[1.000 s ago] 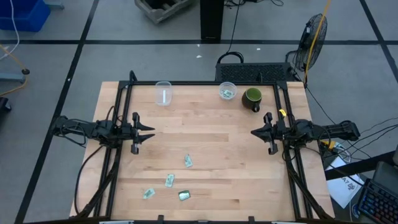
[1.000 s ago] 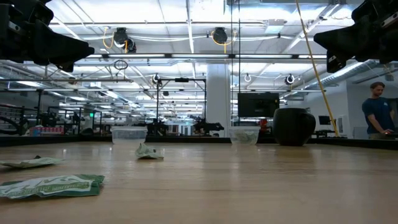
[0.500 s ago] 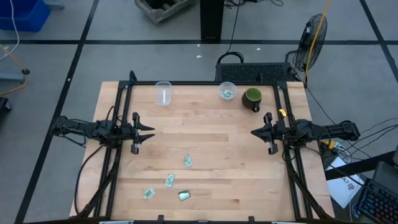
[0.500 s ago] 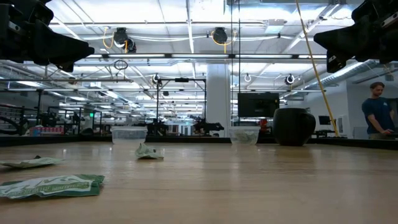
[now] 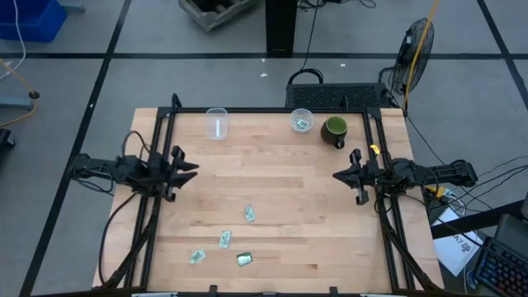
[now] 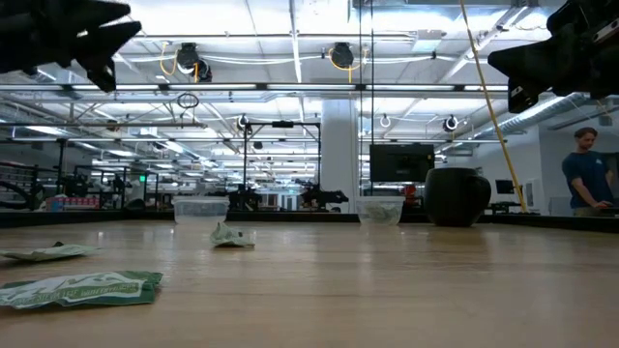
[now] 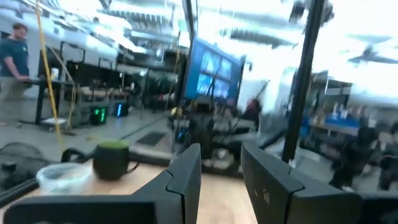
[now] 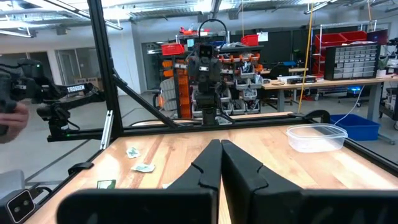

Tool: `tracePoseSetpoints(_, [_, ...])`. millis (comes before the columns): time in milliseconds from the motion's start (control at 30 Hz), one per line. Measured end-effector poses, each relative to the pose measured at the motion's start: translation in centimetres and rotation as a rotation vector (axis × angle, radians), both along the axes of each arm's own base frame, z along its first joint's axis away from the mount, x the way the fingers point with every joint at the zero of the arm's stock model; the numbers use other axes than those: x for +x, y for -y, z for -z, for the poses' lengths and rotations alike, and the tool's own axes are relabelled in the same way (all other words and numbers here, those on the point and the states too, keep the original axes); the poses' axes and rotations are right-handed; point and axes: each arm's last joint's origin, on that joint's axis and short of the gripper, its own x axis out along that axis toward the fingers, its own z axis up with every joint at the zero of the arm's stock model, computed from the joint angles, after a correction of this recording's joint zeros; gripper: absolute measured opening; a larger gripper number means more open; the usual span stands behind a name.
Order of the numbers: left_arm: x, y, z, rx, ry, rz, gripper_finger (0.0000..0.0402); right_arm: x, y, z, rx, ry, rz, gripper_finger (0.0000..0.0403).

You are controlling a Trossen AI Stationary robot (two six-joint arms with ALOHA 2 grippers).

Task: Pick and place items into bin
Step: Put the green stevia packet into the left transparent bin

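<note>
Several small flat packets lie on the near half of the wooden table: pale ones (image 5: 250, 214), (image 5: 224, 240), (image 5: 196, 256) and a darker green one (image 5: 244, 259), which lies nearest in the low view (image 6: 82, 288). My left gripper (image 5: 186, 169) hovers open over the table's left side, well above the wood (image 7: 221, 158). My right gripper (image 5: 338, 176) hovers over the right side, shut and holding nothing (image 8: 219, 146). Both are far from the packets.
Along the far edge stand a clear tub (image 5: 216, 124), a second clear tub (image 5: 302, 121) with a green packet inside, and a dark green mug (image 5: 334, 130). Black frame rails run along the left and right edges. A person stands beyond the table (image 6: 588, 174).
My left gripper has rolled about its own axis and risen a little, shifting slightly toward the far edge. My right arm and the packets have stayed where they were.
</note>
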Motion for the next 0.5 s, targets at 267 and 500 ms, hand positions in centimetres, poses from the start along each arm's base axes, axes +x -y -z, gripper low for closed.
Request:
tracePoseSetpoints(267, [-0.8,-0.3,-2.1,-0.166,0.231,-0.001,0.0122,0.0,0.0,0.0,0.0,0.0,0.0,0.0004])
tracePoseSetpoints(500, [1.1,0.1,-1.3,-0.143,0.089,0.033,0.0122,0.0,0.0,0.1,-0.001,-0.007,0.0,0.0004])
